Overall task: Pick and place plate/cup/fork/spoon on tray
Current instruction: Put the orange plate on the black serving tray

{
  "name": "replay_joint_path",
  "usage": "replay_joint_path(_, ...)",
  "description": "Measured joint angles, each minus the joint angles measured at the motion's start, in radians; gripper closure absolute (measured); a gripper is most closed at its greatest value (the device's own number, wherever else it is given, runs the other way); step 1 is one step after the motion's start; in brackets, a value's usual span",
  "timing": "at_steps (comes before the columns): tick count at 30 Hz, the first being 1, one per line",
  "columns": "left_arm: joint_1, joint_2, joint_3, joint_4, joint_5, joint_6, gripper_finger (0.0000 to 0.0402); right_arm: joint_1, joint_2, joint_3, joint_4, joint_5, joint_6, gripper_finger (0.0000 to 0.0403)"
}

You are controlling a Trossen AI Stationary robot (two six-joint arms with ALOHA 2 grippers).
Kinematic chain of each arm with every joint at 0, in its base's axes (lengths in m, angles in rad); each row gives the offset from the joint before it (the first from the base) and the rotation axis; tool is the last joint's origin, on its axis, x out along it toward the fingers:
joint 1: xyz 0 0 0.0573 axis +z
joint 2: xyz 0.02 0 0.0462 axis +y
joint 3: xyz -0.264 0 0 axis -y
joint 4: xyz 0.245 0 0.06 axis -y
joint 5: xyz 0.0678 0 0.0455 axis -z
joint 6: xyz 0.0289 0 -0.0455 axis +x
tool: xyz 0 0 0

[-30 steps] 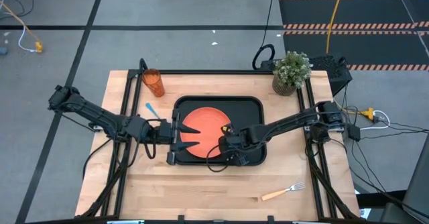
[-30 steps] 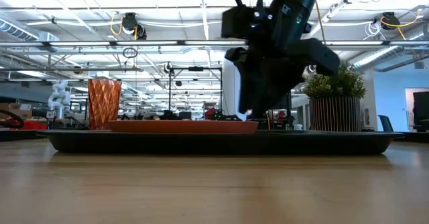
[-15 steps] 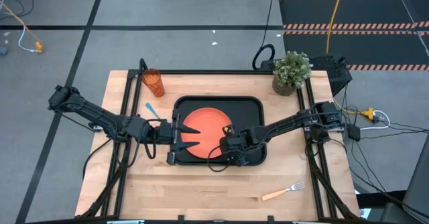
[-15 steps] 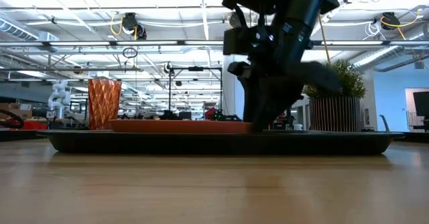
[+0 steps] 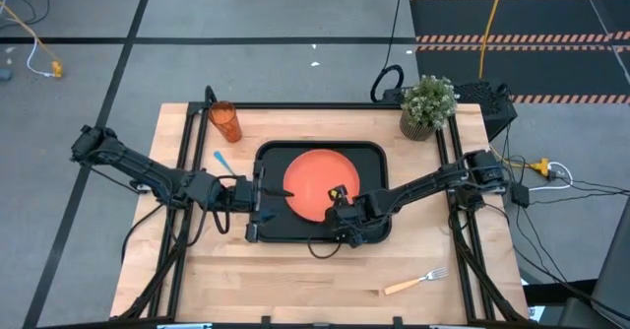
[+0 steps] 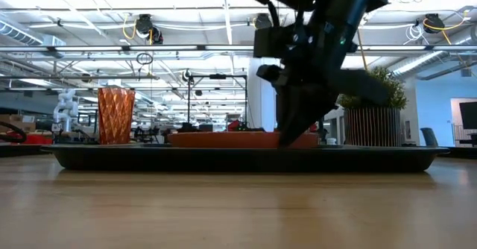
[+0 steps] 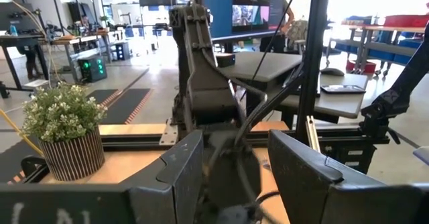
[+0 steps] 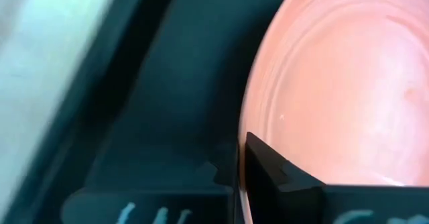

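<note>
The orange plate [image 5: 317, 183] lies in the black tray [image 5: 370, 158], about at its middle. My right gripper [image 5: 341, 207] is shut on the plate's near-right rim. My left gripper [image 5: 268, 199] stands open over the tray's left rim, clear of the plate. The amber cup [image 5: 225, 122] stands upright on the table beyond the tray's far left corner. The blue-handled spoon [image 5: 222, 161] lies on the table left of the tray. The tan-handled fork [image 5: 414, 282] lies near the front edge at the right. My right gripper pinches the plate's rim [image 8: 245, 123] between its two fingers, on the plate's near-right side. One finger [image 8: 281, 178] lies over the plate's upper face. The fingers slant down from the table's right. In the low view the plate [image 6: 231, 139] sits level and low in the tray.
A potted green plant [image 5: 428, 105] stands at the table's far right, beyond the tray's corner. Bare wood lies in front of the tray and to its right. The tray's raised rim [image 6: 223, 158] rings the plate.
My right gripper has shut on the plate's rim and drawn the plate across the tray toward the table's right edge. The plate has slid rightward below my left gripper's fingers and stays level.
</note>
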Motion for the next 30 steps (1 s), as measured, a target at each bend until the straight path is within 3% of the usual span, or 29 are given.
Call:
replay_joint_path(17,0.0,0.0,0.0,0.001,0.0,-0.002,0.0229,0.119,-0.053,0.0,0.053,-0.032,0.088,0.0401)
replay_joint_path(30,0.0,0.0,0.0,0.001,0.0,-0.004,0.0229,0.117,-0.053,0.0,0.097,-0.03,0.103,0.0333)
